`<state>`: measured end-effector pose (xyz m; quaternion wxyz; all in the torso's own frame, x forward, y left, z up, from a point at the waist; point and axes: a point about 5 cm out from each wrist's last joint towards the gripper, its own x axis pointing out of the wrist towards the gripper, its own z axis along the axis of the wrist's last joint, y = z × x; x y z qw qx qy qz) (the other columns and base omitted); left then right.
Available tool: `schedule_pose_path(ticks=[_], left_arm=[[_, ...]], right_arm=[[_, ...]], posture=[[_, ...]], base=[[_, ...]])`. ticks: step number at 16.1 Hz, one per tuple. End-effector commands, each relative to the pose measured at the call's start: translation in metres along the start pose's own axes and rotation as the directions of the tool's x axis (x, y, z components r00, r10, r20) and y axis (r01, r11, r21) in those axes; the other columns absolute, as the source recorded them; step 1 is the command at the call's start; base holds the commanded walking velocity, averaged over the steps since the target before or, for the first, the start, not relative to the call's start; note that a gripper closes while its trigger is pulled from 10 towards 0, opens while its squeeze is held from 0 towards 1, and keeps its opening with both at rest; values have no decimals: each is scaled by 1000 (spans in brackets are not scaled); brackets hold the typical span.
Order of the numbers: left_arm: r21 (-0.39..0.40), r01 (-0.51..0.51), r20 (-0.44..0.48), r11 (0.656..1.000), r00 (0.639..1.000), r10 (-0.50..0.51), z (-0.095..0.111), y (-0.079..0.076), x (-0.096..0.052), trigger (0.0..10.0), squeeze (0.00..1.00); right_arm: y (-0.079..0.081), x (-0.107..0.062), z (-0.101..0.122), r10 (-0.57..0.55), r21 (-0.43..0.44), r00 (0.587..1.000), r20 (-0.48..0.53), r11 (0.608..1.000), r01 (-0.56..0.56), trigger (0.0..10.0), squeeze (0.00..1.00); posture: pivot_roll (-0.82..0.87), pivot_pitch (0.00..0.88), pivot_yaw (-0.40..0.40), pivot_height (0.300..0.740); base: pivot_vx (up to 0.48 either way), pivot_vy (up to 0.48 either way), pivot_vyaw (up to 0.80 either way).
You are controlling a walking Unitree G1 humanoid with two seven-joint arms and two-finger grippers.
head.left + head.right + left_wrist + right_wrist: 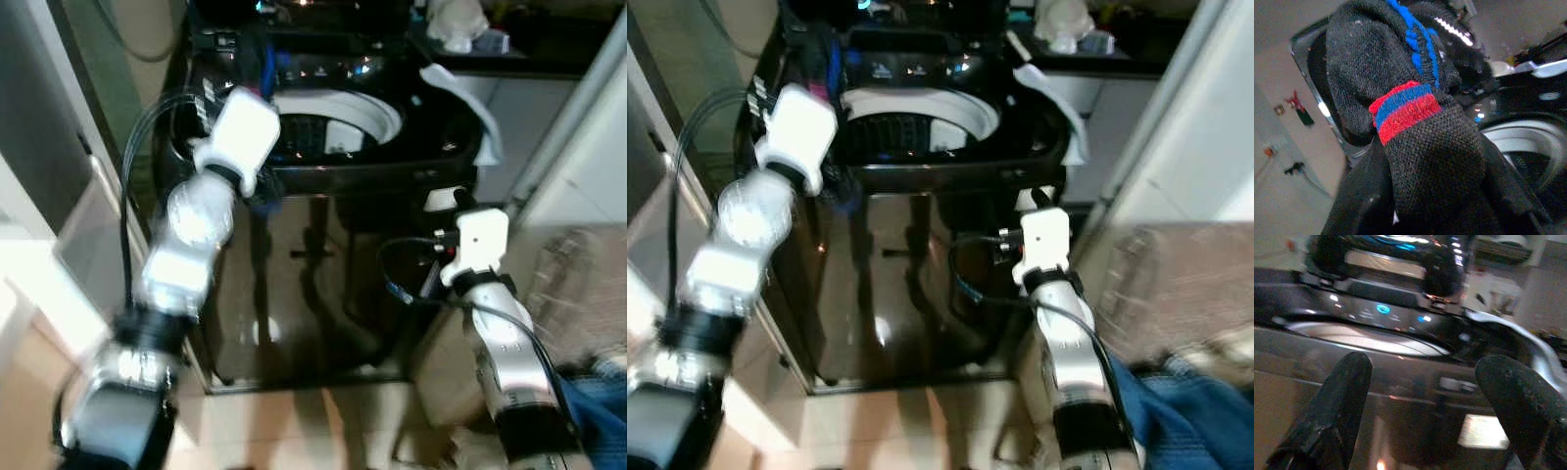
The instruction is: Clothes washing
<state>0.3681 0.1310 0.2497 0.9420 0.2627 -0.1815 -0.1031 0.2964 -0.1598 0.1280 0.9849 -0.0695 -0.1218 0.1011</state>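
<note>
Left eye view puts your left gripper (257, 191) at upper centre-left, clamped on the black sock (1420, 142), just beside the washing machine (323, 294) rim. The drum opening (338, 122) lies to the right of that gripper and beyond it, so you'd likely carry that way. Sock: dark knit, red and blue cuff bands, long axis sticking upward. Your right gripper (1435, 396), fingers apart, faces the machine's front upper right.

Washing machine (323, 284) directly ahead, its drum opening (338, 122) on top. Left gripper (260, 196) at the front-left rim, holding a sock (1415, 132). Right gripper (446, 201) before the front-right corner
</note>
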Motion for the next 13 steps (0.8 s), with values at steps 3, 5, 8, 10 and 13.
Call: schedule_pose_path(ticks=[3,5,8,10,13], left_arm=[[14,108,-7,994,994,-107,4,13,28,10000,0],[34,154,-37,988,988,-153,5,13,40,10000,0],[127,204,-170,971,969,-181,-6,12,51,10000,0],[150,255,-308,955,930,-200,-19,13,52,10000,1000],[210,322,-421,923,882,-212,-40,7,43,10000,1000]], right_arm=[[6,-31,8,49,8,999,5,999,-49,10000,0],[5,-57,16,42,-19,999,-1,999,-42,10000,0],[8,-86,27,40,-57,999,-20,998,-41,10000,0],[9,-103,47,38,-95,999,-15,995,-40,10000,0],[12,-102,62,24,-80,1000,-8,996,-24,10000,0]], posture=[[-165,30,52,723],[-229,56,101,723],[-303,86,143,723],[-334,103,161,723],[-328,113,150,723]], base=[[480,0,0],[480,0,0],[320,0,0],[0,0,0],[0,0,0]])
